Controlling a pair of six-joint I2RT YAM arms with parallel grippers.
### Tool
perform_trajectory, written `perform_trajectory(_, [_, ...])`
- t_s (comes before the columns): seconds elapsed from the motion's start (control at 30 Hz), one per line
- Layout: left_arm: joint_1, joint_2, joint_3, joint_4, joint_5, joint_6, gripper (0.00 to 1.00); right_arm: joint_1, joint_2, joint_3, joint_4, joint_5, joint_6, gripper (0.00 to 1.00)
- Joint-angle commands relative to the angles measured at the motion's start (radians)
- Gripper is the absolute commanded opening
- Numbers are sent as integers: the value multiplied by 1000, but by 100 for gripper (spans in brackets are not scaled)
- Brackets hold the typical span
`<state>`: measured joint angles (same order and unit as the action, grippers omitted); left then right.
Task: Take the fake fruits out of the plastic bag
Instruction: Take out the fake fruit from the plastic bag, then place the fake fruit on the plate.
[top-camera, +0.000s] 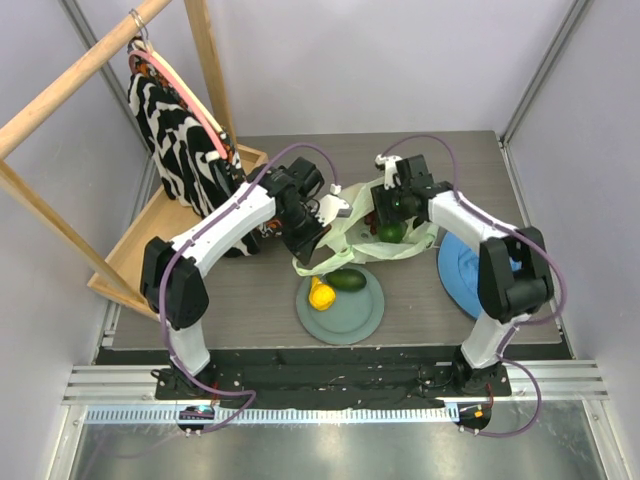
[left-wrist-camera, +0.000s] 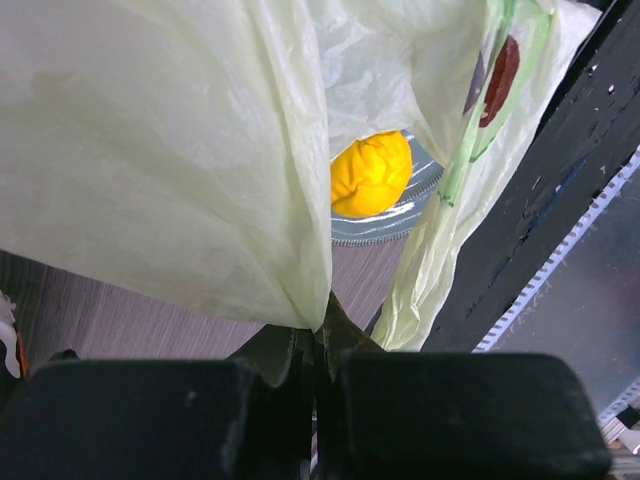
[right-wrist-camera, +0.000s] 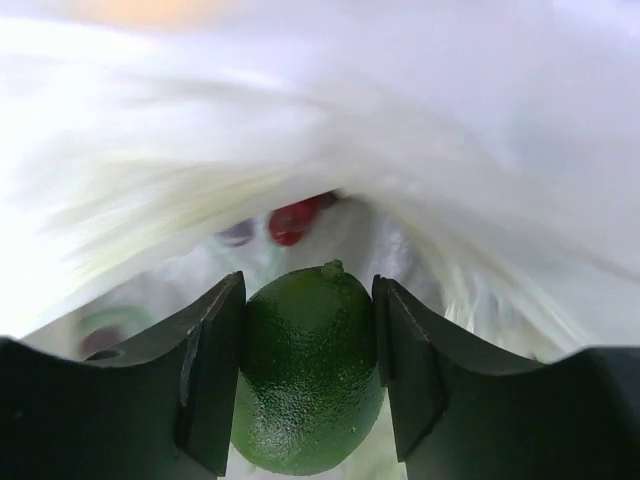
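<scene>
Grey surface (top-camera: 420, 300) carries the plastic bag (top-camera: 345, 240), just behind the plate (top-camera: 350, 318). I see my left hand (left-wrist-camera: 318, 345) pinched together on the bag's film. Inside the bag, my right hand (right-wrist-camera: 308, 290) clamps a green fruit (right-wrist-camera: 310, 390). A yellow fruit (top-camera: 320, 293) sits on the plate.

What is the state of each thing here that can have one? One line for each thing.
left gripper: shut on the plastic bag
plastic bag: pinched and held up
right gripper: closed on the green lime
green lime: gripped, inside the bag
yellow fruit: out, lying on the plate
dark green fruit: out, on the plate
</scene>
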<state>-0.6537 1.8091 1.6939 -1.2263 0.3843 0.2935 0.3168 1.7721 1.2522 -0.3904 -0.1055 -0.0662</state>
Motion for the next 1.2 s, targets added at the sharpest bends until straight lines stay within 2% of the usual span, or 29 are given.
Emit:
perform_trajectory(0.0, [3,19,32,21,-4,-5,0,-1,-232,64,-45,-114,-58,23])
perform_trajectory(0.2, [3,62,104,4,-19,4,0,1,-493,-35,-113,-265,-78,23])
perform_trajectory(0.33, [3,64,110,2,-18,-1,0,36,-637,-158,-160,-347,-220,23])
perform_trajectory(0.43, [3,58,101,-1,-24,4,0,129,-732,-207,-228,-353,-288,23])
perform_trajectory(0.5, [3,53,98,1,-44,16,0,235,-760,-217,-280,-338,-345,23])
perform_trajectory(0.63, [6,107,154,-33,-45,30,0,333,-692,-223,-354,-423,-425,23])
perform_trajectory(0.87, [20,108,202,-70,64,-34,0,378,-533,-278,-297,-431,-615,24])
perform_trajectory(1.17, [32,19,161,-64,-32,-7,0,396,-389,-310,-202,-393,-761,23])
